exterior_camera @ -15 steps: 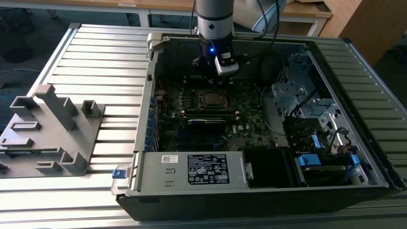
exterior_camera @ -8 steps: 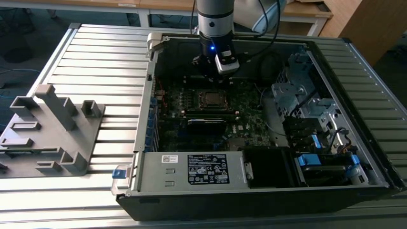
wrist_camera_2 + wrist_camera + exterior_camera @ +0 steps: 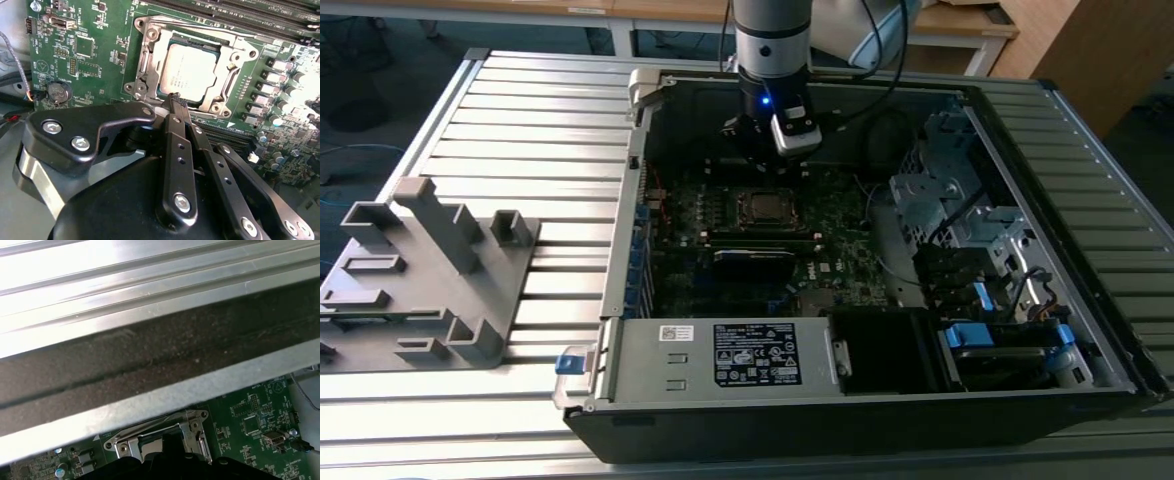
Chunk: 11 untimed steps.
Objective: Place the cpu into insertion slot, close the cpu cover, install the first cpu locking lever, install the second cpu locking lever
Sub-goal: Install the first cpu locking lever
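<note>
The cpu (image 3: 187, 70), a silver-grey square chip, lies in the insertion slot (image 3: 150, 37) on the green motherboard. The cpu cover (image 3: 227, 52), a silver frame, lies flat around the chip. In the second wrist view my gripper (image 3: 175, 98) is shut with nothing between its black fingers (image 3: 172, 130), and its tips sit at the socket's near edge. In the exterior view the gripper (image 3: 758, 160) hangs just behind the insertion slot (image 3: 761, 207), inside the open computer case. In the first wrist view the cpu cover (image 3: 192, 432) shows beside the case wall. I cannot make out how the locking levers stand.
The open computer case (image 3: 627, 180) lies on a slatted metal table (image 3: 520, 120). A grey plastic fixture (image 3: 427, 270) stands at the exterior view's left. Drive cages (image 3: 947, 190) and cables fill the case's right side. A power supply box (image 3: 720, 355) sits at the front.
</note>
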{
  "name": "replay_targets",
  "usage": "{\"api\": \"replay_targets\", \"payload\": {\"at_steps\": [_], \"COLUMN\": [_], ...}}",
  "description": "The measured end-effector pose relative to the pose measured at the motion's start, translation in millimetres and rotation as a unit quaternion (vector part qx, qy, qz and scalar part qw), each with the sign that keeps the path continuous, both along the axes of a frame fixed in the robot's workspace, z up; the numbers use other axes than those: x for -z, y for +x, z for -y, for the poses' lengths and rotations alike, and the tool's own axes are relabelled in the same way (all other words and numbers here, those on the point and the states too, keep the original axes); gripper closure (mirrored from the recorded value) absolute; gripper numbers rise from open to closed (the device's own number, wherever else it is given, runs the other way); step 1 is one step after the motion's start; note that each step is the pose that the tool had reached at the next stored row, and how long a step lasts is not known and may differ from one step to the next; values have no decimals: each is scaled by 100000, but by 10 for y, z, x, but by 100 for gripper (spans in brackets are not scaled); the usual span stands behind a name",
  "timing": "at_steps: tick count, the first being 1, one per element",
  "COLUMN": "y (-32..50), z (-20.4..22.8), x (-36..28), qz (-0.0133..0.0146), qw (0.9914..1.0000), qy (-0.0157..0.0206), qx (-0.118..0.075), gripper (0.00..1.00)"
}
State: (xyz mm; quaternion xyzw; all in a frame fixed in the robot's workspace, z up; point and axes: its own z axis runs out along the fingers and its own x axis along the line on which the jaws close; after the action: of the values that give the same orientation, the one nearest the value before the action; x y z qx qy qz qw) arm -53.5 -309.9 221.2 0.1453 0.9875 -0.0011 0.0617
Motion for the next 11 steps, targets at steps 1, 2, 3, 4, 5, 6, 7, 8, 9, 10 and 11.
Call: {"api": "replay_targets", "payload": {"at_steps": [1, 2, 3, 4, 5, 6, 7, 8, 9, 10, 11], "y": [0, 0, 0, 0, 0, 0, 0, 1, 1, 0, 0], "z": [0, 0, 0, 0, 0, 0, 1, 2, 2, 3, 3], "x": [0, 0, 0, 1, 1, 2, 3, 4, 4, 5, 6], "qz": [-5, -8, -13, -12, -13, -9, -5, -4, -9, -12, -14], "qw": [100000, 100000, 100000, 100000, 100000, 100000, 100000, 99999, 99996, 99991, 99983], "qy": [1, 3, 3, 7, 5, 12, 19, 17, 14, -7, -47], "qx": [3, 2, 2, 0, -1, -57, -215, -504, -879, -1337, -1852], "gripper": [90, 90, 90, 90, 90, 90, 90, 90, 90, 90, 90]}}
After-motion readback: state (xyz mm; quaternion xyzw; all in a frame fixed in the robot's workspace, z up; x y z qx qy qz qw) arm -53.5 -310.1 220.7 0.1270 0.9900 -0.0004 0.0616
